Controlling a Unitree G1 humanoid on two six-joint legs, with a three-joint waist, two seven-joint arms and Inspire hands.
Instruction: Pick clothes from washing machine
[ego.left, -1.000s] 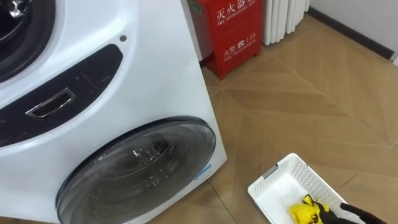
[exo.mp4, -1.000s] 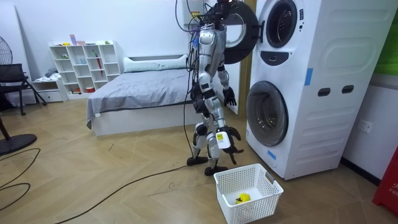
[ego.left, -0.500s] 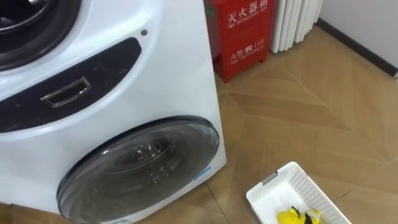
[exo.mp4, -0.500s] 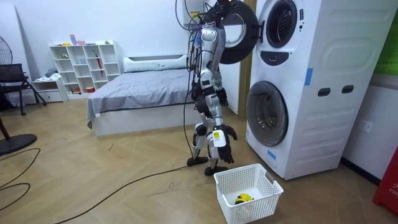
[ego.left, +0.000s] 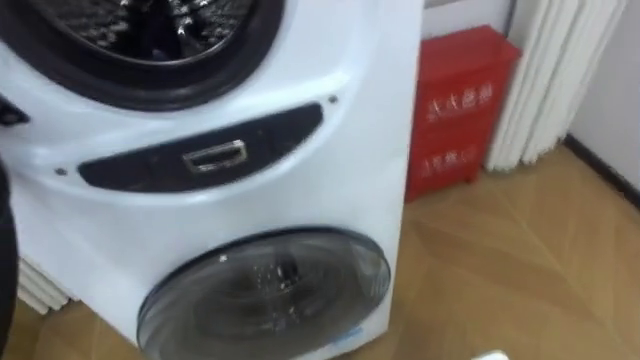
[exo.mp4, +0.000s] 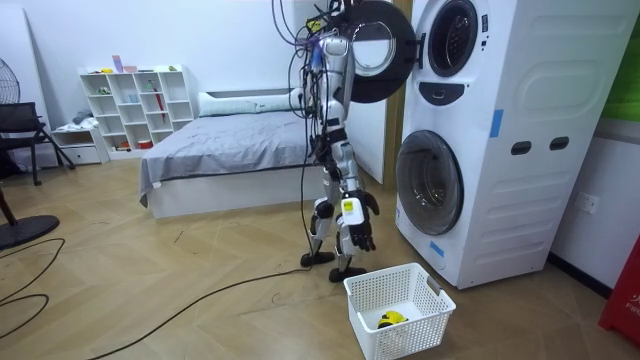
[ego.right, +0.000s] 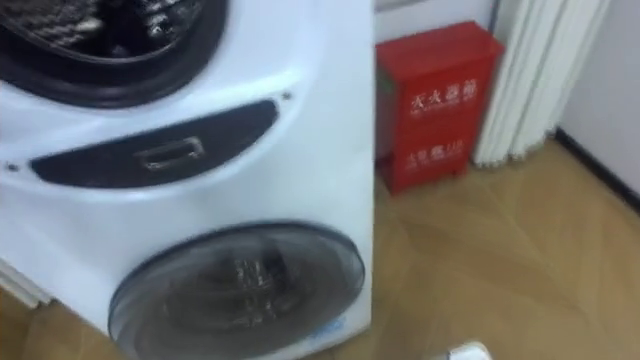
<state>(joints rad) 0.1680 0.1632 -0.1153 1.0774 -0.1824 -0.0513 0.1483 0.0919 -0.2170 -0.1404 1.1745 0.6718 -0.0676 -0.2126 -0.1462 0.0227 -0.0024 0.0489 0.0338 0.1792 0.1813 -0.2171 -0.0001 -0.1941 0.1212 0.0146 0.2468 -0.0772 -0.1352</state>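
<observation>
I stand upright in front of the stacked washing machines (exo.mp4: 490, 140). The upper machine's drum opening (ego.left: 150, 30) is dark, and I cannot tell what lies inside. Its round door (exo.mp4: 375, 50) hangs open beside my head. Below it is the shut lower door (ego.left: 265, 295). A white basket (exo.mp4: 430, 300) stands on the floor by my feet with a yellow cloth (exo.mp4: 388, 319) in it. My right hand (exo.mp4: 354, 218) hangs by my thigh above the basket, fingers relaxed and holding nothing. My left hand (exo.mp4: 369, 204) shows as a dark shape just behind it.
A red cabinet (ego.left: 460, 110) and a white radiator (ego.left: 560, 80) stand right of the machines. A dark panel with a drawer handle (ego.left: 215, 155) sits between the two doors. Behind me are a bed (exo.mp4: 220, 150), a white shelf (exo.mp4: 135, 105) and wooden floor (exo.mp4: 200, 300).
I have straightened up from bending over the basket and my head view has risen to the upper drum. My right hand drew back a little from the basket, leaving the yellow cloth there.
</observation>
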